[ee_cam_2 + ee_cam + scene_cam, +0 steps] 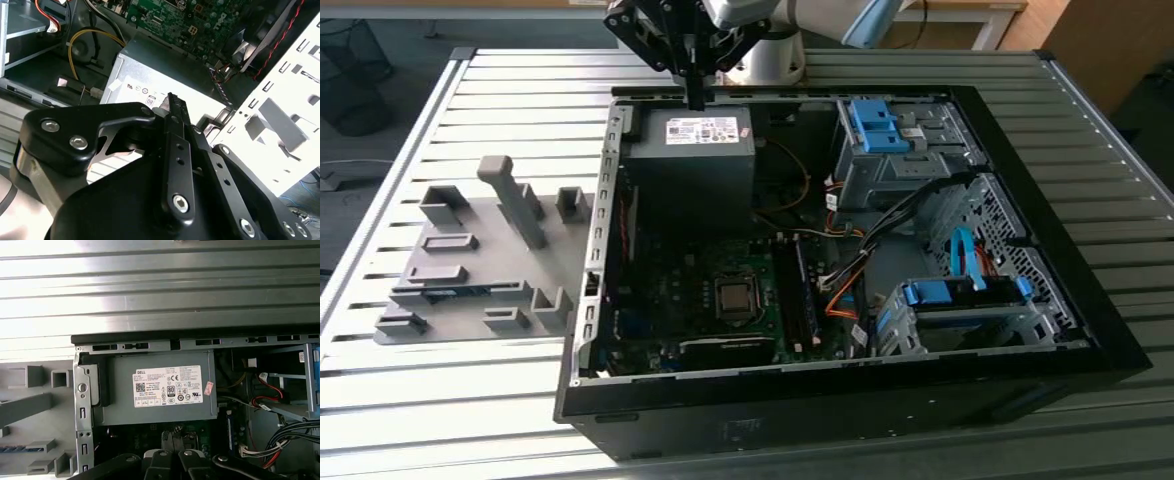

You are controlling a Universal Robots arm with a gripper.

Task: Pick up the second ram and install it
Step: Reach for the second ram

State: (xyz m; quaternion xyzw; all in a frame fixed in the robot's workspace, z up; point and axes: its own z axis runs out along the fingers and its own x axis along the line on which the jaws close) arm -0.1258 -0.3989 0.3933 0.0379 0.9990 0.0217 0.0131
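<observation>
Hovering above the case [854,395] rim, fingers [696,90] closed and empty; ram [454,292] slotted in the holder [467,225] just beside the case. Risk of striking rather than straddling the thin board if lowered unopened.

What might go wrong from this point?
The gripper hangs over the power supply by the case wall; a careless move might strike either. Loose cables lie beside the memory slots and might snag. The second ram sits low in its gray holder, so a grip might slip.
</observation>
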